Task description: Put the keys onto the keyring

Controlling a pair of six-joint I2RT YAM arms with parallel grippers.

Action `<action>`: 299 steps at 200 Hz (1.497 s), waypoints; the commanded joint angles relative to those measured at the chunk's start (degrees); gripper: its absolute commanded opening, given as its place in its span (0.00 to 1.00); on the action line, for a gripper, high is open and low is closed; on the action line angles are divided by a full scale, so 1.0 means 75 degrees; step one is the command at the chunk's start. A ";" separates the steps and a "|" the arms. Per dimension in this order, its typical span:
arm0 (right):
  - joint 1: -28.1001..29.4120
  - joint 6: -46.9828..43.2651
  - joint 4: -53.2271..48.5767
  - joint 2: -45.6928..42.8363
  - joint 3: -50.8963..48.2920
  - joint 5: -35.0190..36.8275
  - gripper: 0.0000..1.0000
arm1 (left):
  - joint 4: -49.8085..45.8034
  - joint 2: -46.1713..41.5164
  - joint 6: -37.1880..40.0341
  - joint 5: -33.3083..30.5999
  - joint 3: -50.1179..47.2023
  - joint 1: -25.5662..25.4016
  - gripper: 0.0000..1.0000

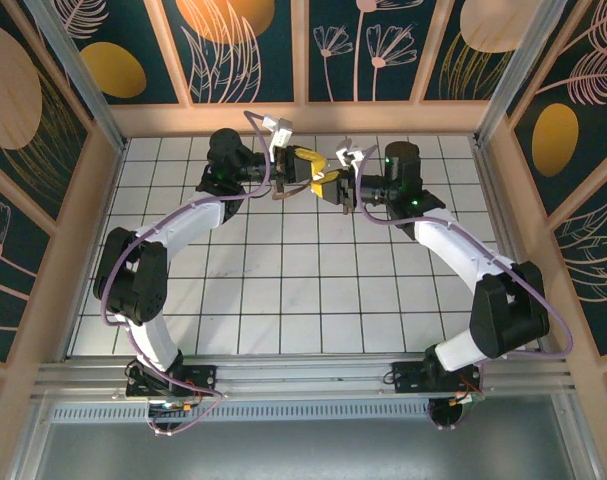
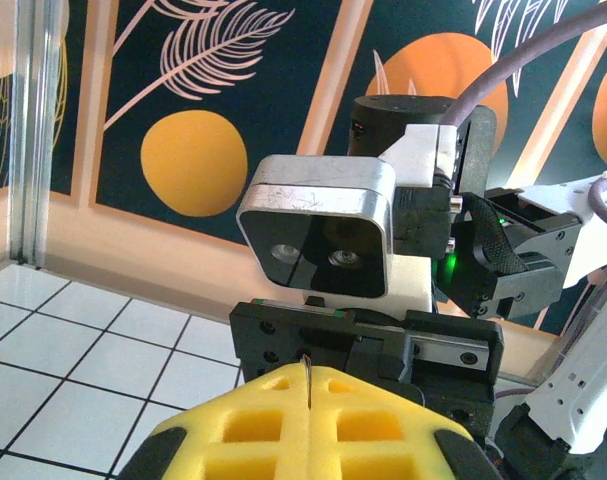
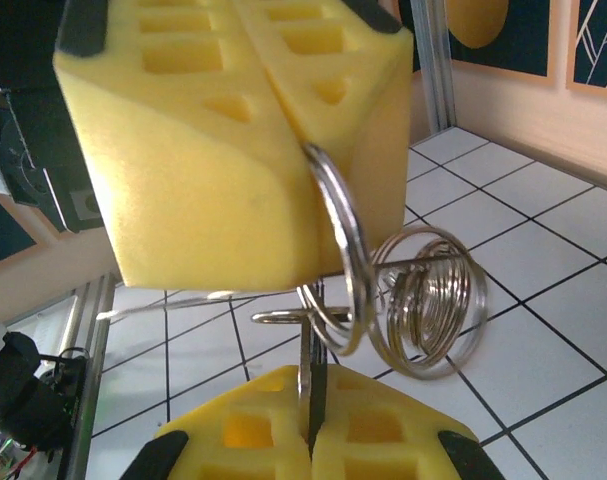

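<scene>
So both my claws are up off the tiled table (image 1: 283, 300), nose to nose over its far middle. My left claw (image 1: 303, 159) is clenched, yellow foam pads (image 3: 213, 150) squeezed flat together, and it's got the keyring (image 3: 335, 235) by its big metal ring. The ring is pinched right at the seam of the pads and hangs down out of them. In the left wrist view all I get of it is a thin dark sliver poking up from the seam, with the right arm's wrist camera (image 2: 318, 235) staring straight back at me.

My right claw (image 3: 311, 420) is clamped shut too, on a thin silvery blade (image 3: 311, 375) that stands upright out of its pads. It's edge-on, so I honestly can't tell whether it's one of the keys. Its top reaches up into the bottom of the big ring; touching or threaded, I can't say. Just beside that hangs a coil of smaller rings (image 3: 430, 310), tangled in with the big one.
</scene>
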 commanded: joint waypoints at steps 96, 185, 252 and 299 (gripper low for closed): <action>-0.0790 0.1057 0.1423 -0.1911 -0.1886 0.0476 0.34 | 0.0975 -0.0249 -0.0481 -0.0149 -0.0086 -0.0124 0.00; -0.0936 0.3847 0.4715 -0.2440 -0.2591 0.2603 0.44 | 0.2781 -0.0272 -0.2072 -0.1624 -0.0863 -0.0194 0.00; -0.0896 0.5577 0.6639 -0.1278 -0.2279 0.2593 0.46 | 0.4487 0.0029 -0.3627 -0.2427 -0.1269 -0.0278 0.00; -0.0768 0.6339 0.7363 -0.0608 -0.2009 0.2527 0.47 | 0.4757 0.0138 -0.3811 -0.2611 -0.1343 -0.0359 0.00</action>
